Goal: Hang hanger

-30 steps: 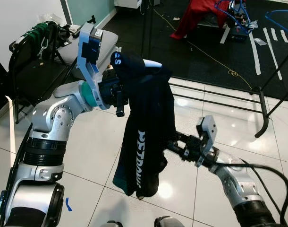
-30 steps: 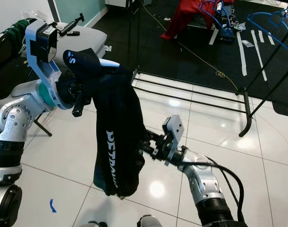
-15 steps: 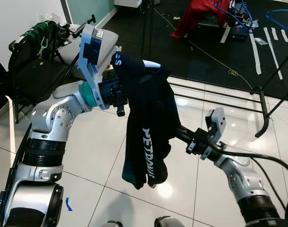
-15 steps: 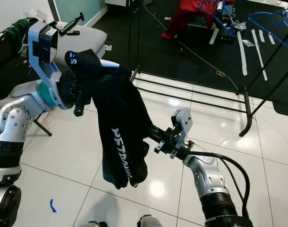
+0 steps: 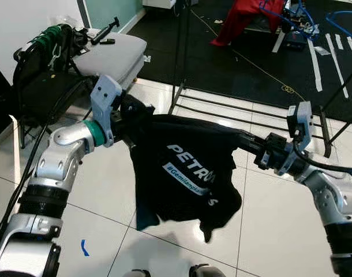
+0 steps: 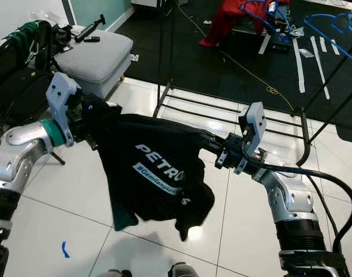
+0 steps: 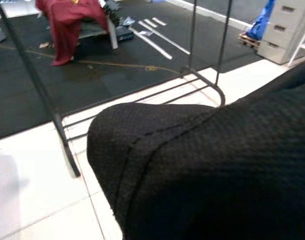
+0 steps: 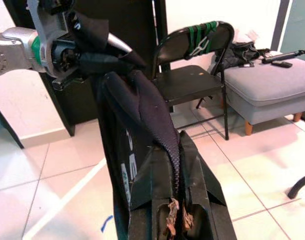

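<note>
Black shirt [image 5: 184,173], stretched left to right above the white floor [image 5: 280,231], between left gripper [image 5: 127,118] and right gripper [image 5: 254,151].

Right wrist: right fingers [image 8: 157,200] clamped on shirt fabric.

Left wrist: left fingers' state impossible to tell.

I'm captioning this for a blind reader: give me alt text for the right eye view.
A black T-shirt hangs stretched between the left gripper and right gripper above a white tiled floor, with a black clothes rack behind.
</note>
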